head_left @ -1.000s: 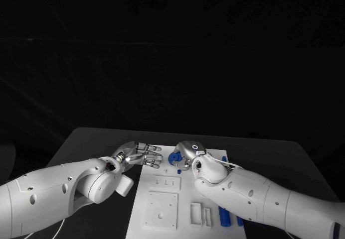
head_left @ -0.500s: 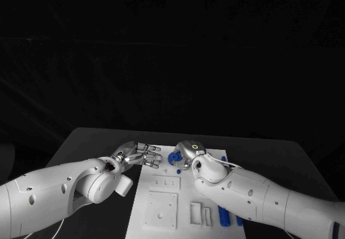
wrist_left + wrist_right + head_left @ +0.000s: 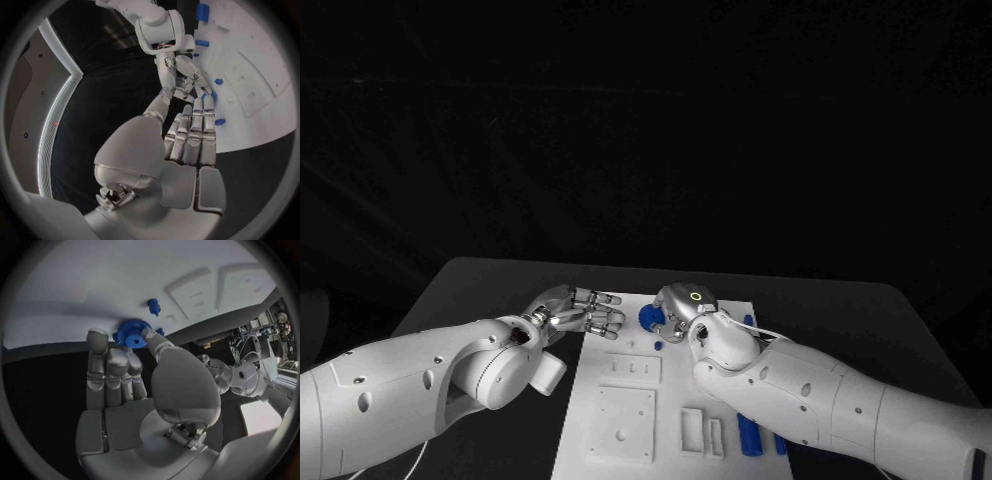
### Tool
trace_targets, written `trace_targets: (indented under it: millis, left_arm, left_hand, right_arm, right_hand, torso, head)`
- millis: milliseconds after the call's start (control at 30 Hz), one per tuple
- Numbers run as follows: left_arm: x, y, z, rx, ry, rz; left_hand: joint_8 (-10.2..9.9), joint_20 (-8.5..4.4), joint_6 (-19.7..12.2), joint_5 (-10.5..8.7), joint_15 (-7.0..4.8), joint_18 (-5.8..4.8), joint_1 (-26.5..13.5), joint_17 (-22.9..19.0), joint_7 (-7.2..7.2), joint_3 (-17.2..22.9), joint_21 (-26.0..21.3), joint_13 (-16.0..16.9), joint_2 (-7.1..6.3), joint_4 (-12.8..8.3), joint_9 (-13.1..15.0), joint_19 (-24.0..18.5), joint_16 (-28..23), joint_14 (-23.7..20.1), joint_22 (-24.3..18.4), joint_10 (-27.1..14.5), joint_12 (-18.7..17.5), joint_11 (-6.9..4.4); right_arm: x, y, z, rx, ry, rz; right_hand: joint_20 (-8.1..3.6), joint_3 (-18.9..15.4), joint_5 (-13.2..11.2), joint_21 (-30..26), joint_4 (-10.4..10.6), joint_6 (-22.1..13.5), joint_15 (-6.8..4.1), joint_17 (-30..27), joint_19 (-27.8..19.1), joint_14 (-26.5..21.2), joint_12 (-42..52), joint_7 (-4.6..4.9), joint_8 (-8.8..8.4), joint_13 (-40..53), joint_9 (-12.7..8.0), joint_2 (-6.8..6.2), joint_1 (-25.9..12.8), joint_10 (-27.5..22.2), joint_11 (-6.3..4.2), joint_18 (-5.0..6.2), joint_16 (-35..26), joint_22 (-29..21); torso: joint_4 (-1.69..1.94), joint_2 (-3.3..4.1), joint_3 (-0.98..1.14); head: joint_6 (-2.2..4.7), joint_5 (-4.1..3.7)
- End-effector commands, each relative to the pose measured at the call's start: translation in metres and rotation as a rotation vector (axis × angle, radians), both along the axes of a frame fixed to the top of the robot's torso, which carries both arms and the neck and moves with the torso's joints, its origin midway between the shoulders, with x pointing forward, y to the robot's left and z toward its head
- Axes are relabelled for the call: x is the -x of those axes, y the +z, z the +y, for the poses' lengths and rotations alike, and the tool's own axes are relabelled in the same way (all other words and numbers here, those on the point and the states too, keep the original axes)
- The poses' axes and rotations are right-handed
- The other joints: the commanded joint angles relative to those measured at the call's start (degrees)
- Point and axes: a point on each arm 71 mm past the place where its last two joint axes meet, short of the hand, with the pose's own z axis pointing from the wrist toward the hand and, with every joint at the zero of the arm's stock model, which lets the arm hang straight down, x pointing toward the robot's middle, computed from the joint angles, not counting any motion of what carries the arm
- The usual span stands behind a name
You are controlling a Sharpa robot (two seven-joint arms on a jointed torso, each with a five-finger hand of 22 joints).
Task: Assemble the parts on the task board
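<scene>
The white task board lies in the middle of the black table. A blue gear sits at its far edge. My right hand pinches the blue gear between thumb and a finger, its other fingers curled beside it. A small blue peg stands in the board just nearer to me. My left hand hovers off the board's far left corner, close to the right hand. The left hand holds nothing, fingers straight.
Two long blue parts lie along the board's near right edge. Raised white blocks and a square plate occupy the near half. Small blue pegs dot the board. Bare black table flanks both sides.
</scene>
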Motion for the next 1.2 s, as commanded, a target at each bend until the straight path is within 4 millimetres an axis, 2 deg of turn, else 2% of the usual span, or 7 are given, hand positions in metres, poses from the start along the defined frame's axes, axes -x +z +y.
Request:
trace_targets:
  millis: [33, 500, 600, 667, 867, 1200]
  left_arm:
    - [0.0003, 0.0012, -0.0022, 0.003, -0.013, -0.004]
    - [-0.0002, 0.0008, -0.0029, 0.002, -0.015, -0.002]
    - [-0.0003, 0.0006, -0.0032, 0.002, -0.016, -0.001]
    - [-0.0004, 0.0006, -0.0032, 0.002, -0.016, -0.001]
    - [-0.0005, 0.0004, -0.0034, 0.002, -0.016, 0.0]
    - [-0.0008, 0.0002, -0.0026, 0.001, -0.015, 0.0]
  left_hand:
    - [0.1, 0.12, -0.4, 0.31, 0.05, 0.12, -0.5, 0.1, 0.15, 0.0, -0.3, 0.1, -0.12, 0.3, 0.0, 0.1, 0.0, -0.3, -0.1, -0.2, 0.3, 0.22]
    - [0.1, 0.12, -0.4, 0.31, 0.05, 0.12, -0.5, 0.1, 0.15, 0.0, -0.3, 0.1, -0.12, 0.3, 0.0, 0.1, 0.0, -0.3, -0.1, -0.2, 0.3, 0.22]
    - [0.1, 0.14, -0.6, 0.34, 0.05, 0.12, -0.4, 0.1, 0.16, 0.1, -0.6, 0.1, -0.2, 0.5, 0.0, 0.2, 0.0, -0.3, -0.2, -0.3, 0.3, 0.24]
    - [0.1, 0.14, -0.6, 0.34, 0.05, 0.12, -0.4, 0.1, 0.16, 0.1, -0.6, 0.1, -0.2, 0.5, 0.0, 0.2, 0.0, -0.3, -0.2, -0.3, 0.3, 0.24]
    - [0.1, 0.14, -0.6, 0.34, 0.05, 0.12, -0.4, 0.1, 0.16, 0.1, -0.6, 0.1, -0.2, 0.5, 0.0, 0.2, 0.0, -0.3, -0.2, -0.3, 0.3, 0.24]
    - [0.1, 0.14, -0.6, 0.34, 0.05, 0.12, -0.4, 0.1, 0.16, 0.1, -0.6, 0.1, -0.2, 0.5, 0.0, 0.2, 0.0, -0.3, -0.2, -0.3, 0.3, 0.24]
  right_arm:
    - [0.0002, 0.0005, -0.0003, -0.007, -0.005, -0.01]
    - [0.0001, 0.0004, 0.001, -0.021, -0.001, -0.006]
    - [-0.0002, 0.0001, 0.0013, -0.026, -0.003, 0.0]
    - [-0.0005, -0.0002, 0.0013, -0.027, -0.006, 0.003]
    - [-0.0014, -0.0016, 0.0008, -0.024, -0.009, 0.018]
    - [0.0003, -0.0013, -0.0012, -0.038, 0.003, 0.035]
  right_hand:
    - [0.01, -0.3, -0.3, -0.1, 0.1, -0.4, 0.02, -0.1, 2.5, 0.0, -0.3, -0.04, -0.12, -0.1, -0.1, -0.6, -0.2, -0.3, -0.03, 0.64, -0.4, -0.1]
    - [0.16, -2.0, -1.8, -0.6, 0.8, -5.4, 0.19, -0.2, 2.5, 0.0, -0.8, 0.56, -0.28, -0.7, -0.2, -0.36, 0.1, -0.8, 0.23, 0.93, -0.7, -0.5]
    - [0.19, -2.3, -1.6, -0.7, 2.5, -5.2, 0.18, -0.2, 2.5, 0.0, -0.8, 0.45, -0.23, -0.8, -0.2, -0.03, -1.3, -0.8, 0.18, 0.99, -0.8, -0.6]
    - [0.12, -1.3, -2.0, -0.7, 3.2, -5.0, 0.08, -0.2, 2.4, 0.0, -0.8, 0.45, -0.18, -0.8, -0.2, -0.45, -1.8, -0.9, 0.16, 1.0, -0.8, -0.7]
    - [0.13, -1.6, -1.7, -0.8, 3.4, -5.1, 0.12, -0.3, 2.4, 0.0, -0.9, 0.43, -0.22, -0.9, -0.2, -0.6, -2.0, -0.9, 0.16, 0.99, -1.0, -0.8]
    - [0.1, -1.8, -1.4, -0.9, 3.6, -2.9, 0.08, -0.3, 2.4, 0.0, -0.7, 0.29, -0.14, -0.7, -0.1, -0.34, -2.1, -0.9, 0.1, 0.95, -1.0, -0.9]
  torso:
    - [-0.01, -0.01, -0.05]
    - [0.06, -0.02, -0.06]
    - [0.08, -0.01, -0.09]
    - [0.08, -0.01, -0.08]
    - [0.06, -0.02, -0.08]
    - [0.04, 0.0, -0.01]
  head:
    - [0.03, -0.05]
    - [0.03, -0.29]
    - [0.04, -0.31]
    - [0.02, -0.32]
    - [0.04, -0.37]
    - [-0.01, -0.32]
